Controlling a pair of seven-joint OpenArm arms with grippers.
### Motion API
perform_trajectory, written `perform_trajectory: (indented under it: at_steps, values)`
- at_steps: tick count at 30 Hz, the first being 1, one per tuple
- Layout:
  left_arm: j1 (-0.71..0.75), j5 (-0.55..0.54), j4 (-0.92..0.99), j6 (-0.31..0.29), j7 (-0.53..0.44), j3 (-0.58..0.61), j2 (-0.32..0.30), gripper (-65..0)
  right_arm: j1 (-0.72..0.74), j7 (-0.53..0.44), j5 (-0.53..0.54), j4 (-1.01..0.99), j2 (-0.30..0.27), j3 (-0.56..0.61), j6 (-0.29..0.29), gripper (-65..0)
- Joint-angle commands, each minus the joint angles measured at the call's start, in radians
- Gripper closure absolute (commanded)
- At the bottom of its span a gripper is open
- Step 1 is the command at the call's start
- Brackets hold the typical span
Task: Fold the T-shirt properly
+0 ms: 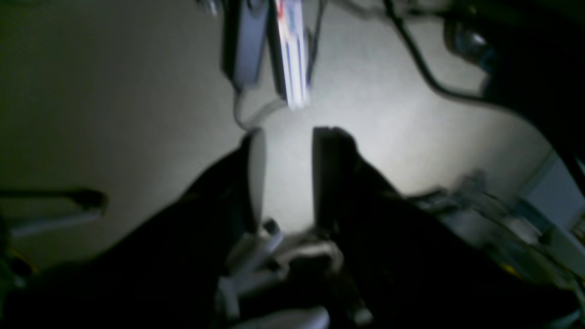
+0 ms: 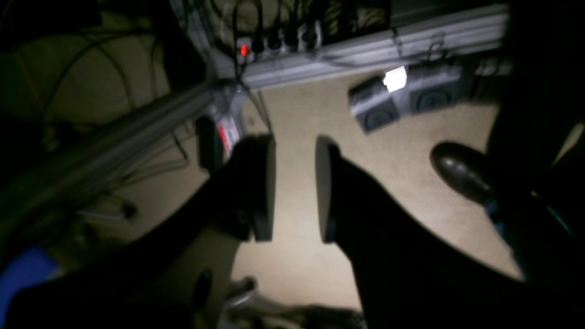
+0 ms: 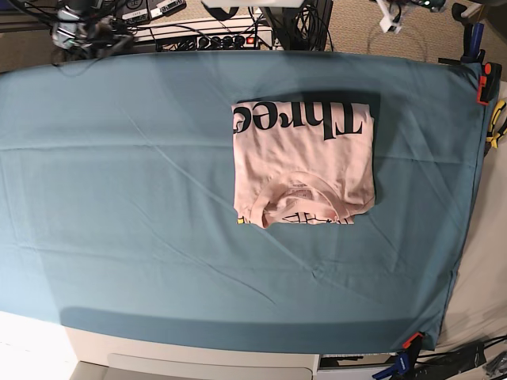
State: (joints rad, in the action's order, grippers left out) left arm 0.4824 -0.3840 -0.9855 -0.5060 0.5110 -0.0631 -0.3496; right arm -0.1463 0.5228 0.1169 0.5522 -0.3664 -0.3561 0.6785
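Observation:
The T-shirt (image 3: pixel 303 162) lies folded into a compact pale pink rectangle on the teal table cloth (image 3: pixel 119 198), right of centre toward the back. Black "Three" lettering shows upside down along its far edge, and the collar faces the near edge. My right gripper appears at the top left of the base view. In the left wrist view my left gripper (image 1: pixel 291 132) is open, with only pale floor between its dark fingers (image 1: pixel 327 173). My right gripper (image 2: pixel 296 141) in the right wrist view is also open, over beige carpet, and holds nothing. Neither wrist view shows the T-shirt.
Orange clamps (image 3: pixel 484 83) pin the cloth at the right edge. A power strip (image 2: pixel 279 41) with a red light, cables and a metal rail (image 2: pixel 114 132) lie beyond the right gripper. A dark shoe (image 2: pixel 461 171) and grey boxes (image 2: pixel 374 107) sit on the carpet.

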Motion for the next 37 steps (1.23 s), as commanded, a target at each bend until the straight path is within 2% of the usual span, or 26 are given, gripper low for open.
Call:
perform_trajectory:
  at_steps: [1, 4, 8, 10, 13, 21, 24, 25, 28, 37]
  values:
    - [0.001, 0.026, 0.015, 0.008, -0.036, 0.008, -0.005, -16.4, 0.013, -0.027, -0.032, -0.040, -0.005, 0.026, -0.022, -15.9]
    - [-0.046, 0.102, 0.093, 0.102, -0.124, 0.029, 0.020, -16.4, 0.053, -0.129, -0.065, -0.179, 0.037, 0.092, -0.113, -15.9]
    - [-0.120, 0.104, 0.213, 0.227, -0.148, 0.055, 0.078, -16.4, 0.075, -0.223, -0.065, -0.281, 0.113, 0.108, -0.239, -15.9]
    - [-0.156, 0.104, 0.274, 0.271, -0.187, 0.061, 0.115, -16.4, 0.074, -0.241, -0.065, -0.286, 0.152, 0.108, -0.276, -15.9]
    - [-0.205, 0.104, 0.351, 0.309, -0.237, 0.061, 0.172, -16.4, 0.077, -0.244, -0.065, -0.285, 0.195, 0.108, -0.283, -15.9]
    - [-0.296, 0.121, 0.450, 0.317, -0.285, 0.061, 0.290, -16.3, 0.112, -0.243, -0.065, -0.283, 0.245, 0.108, -0.283, -15.9]
    - [-0.317, 0.196, 0.474, 0.385, -0.299, 0.061, 0.324, -15.5, 0.122, -0.243, -0.065, -0.283, 0.248, 0.108, -0.283, -11.6]
    - [-0.322, 0.214, 0.481, 0.414, -0.302, 0.061, 0.333, -12.4, 0.124, -0.240, -0.066, -0.284, 0.248, 0.108, -0.284, -9.1]
    - [-0.336, 0.235, 0.502, 0.460, -0.302, 0.061, 0.344, -5.0, 0.127, -0.238, -0.065, -0.284, 0.248, 0.108, -0.286, -6.5]
    - [-0.352, 0.234, 0.510, 0.464, -0.303, 0.061, 0.349, -5.0, 0.127, -0.240, -0.065, -0.284, 0.250, 0.108, -0.295, -6.5]
